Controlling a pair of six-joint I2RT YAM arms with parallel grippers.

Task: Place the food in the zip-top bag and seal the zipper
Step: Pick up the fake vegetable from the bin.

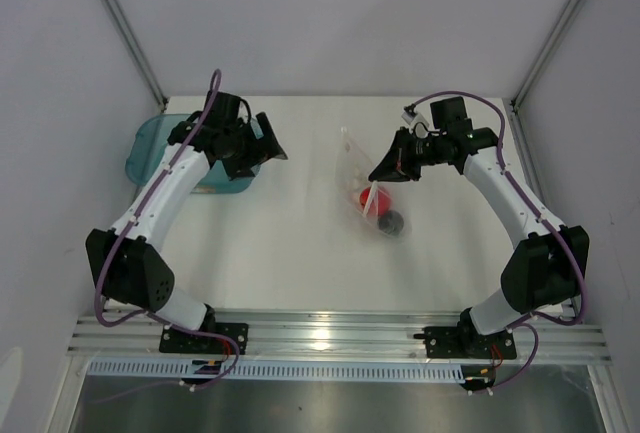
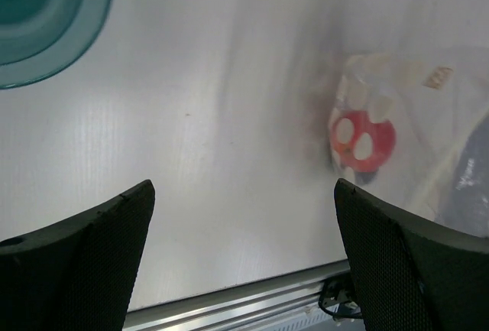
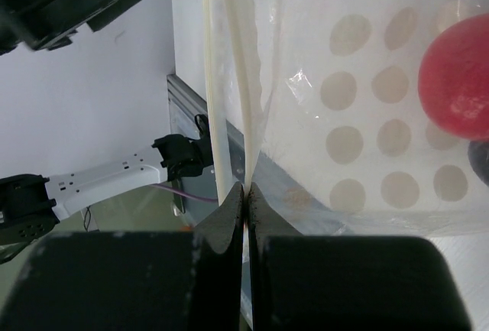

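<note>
Zip-top bag (image 1: pixel 356 167), right hand (image 3: pixel 246 191) pinching, holds red ball (image 1: pixel 367 198), dark piece (image 1: pixel 391 222).

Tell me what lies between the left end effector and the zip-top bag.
Only bare white table. The top external view shows nothing on the stretch from the left end effector to the zip-top bag, and the left wrist view agrees.

The white table (image 1: pixel 300 253) in front of me carries a teal tray (image 1: pixel 150 148) at its far left. Mid-table rests the zip-top bag (image 1: pixel 355 168), with a red ball (image 1: pixel 367 198) and a dark piece (image 1: pixel 391 222) inside.
</note>
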